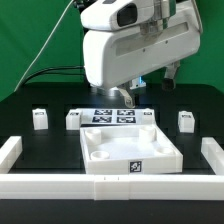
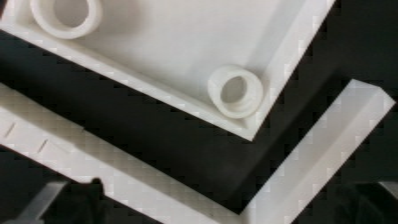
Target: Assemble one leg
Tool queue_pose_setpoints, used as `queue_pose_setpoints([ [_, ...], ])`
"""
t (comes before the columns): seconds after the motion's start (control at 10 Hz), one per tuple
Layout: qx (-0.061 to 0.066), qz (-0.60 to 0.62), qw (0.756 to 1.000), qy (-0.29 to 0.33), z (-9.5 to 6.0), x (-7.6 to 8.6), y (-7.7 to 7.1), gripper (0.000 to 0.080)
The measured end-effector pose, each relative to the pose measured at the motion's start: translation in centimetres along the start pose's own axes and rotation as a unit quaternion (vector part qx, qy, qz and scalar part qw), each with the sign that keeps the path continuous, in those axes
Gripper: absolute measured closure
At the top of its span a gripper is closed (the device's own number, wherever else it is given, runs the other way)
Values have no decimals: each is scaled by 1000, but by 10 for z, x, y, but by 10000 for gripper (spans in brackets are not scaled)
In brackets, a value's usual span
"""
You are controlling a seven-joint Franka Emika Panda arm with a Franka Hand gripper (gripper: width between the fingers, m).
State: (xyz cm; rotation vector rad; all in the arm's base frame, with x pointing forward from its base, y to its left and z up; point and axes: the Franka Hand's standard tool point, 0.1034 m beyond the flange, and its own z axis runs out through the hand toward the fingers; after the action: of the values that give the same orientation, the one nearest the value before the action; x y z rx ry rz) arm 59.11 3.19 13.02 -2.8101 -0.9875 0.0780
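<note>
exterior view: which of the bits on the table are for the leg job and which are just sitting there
for the job:
leg at the exterior view's left
leg beside it
leg at the exterior view's right
square panel, likely what a leg goes into
end effector

just lying about:
marker board
border rails

Desk (image 1: 55,145): matt black, no visible texture. Panel (image 1: 105,168) at centre: smooth white plastic with a soft sheen; its raised rings (image 2: 237,90) look equally smooth in the wrist view. Leg (image 1: 40,119) at 9 o'clock: white plastic. Border rails (image 1: 10,152): matt white plastic. Arm casing (image 1: 125,45) at 12 o'clock: glossy white plastic. Marker board (image 1: 110,116): flat matt white, black-printed tags. Backdrop (image 1: 30,40): matt green.
</note>
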Motion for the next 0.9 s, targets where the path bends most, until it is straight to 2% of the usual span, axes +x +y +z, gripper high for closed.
queue_pose_setpoints([
  [0.2,-3,-3,1000,2,0,0,0,150],
  [0.3,-19,-26,999,16,2,1,0,150],
  [0.4,-28,-58,998,21,5,-4,-4,150],
  [0.5,-30,-86,996,18,11,-12,-11,150],
  [0.6,-40,-136,990,18,19,-19,-17,150],
  [0.7,-34,-164,986,4,33,-26,-23,150],
  [0.8,-39,-194,980,-6,40,-27,-24,150],
  [0.9,-39,-191,981,-6,40,-27,-23,150],
])
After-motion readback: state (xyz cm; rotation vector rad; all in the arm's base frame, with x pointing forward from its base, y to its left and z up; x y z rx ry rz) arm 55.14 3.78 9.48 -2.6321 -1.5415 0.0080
